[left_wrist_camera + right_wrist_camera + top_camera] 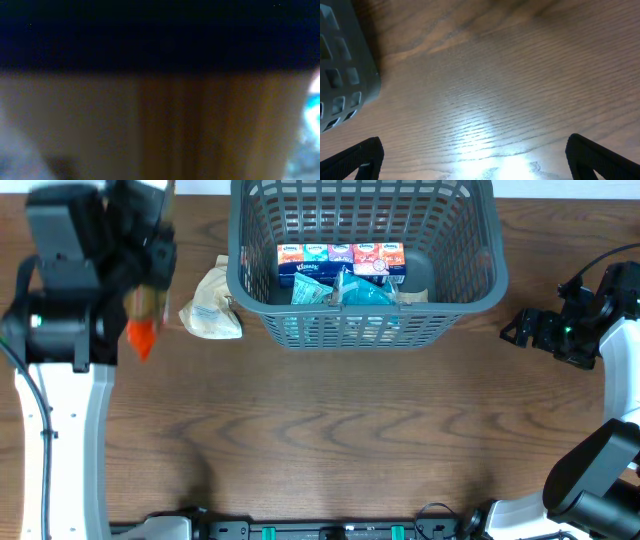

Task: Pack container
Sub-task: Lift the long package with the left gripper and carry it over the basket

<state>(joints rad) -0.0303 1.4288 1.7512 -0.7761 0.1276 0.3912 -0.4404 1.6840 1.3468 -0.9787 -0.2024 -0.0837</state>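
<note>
The dark grey lattice container stands at the back middle of the table. It holds a row of small tissue packs and teal packages. My left gripper is raised at the far left, left of the container. It is shut on a brown snack package with an orange end. That package fills the left wrist view as a brown blur, and the fingers are hidden there. My right gripper is open and empty, low over bare table just right of the container's corner.
A pale beige bag lies on the table against the container's left wall, just right of the held package. The right arm is at the right edge of the wooden table.
</note>
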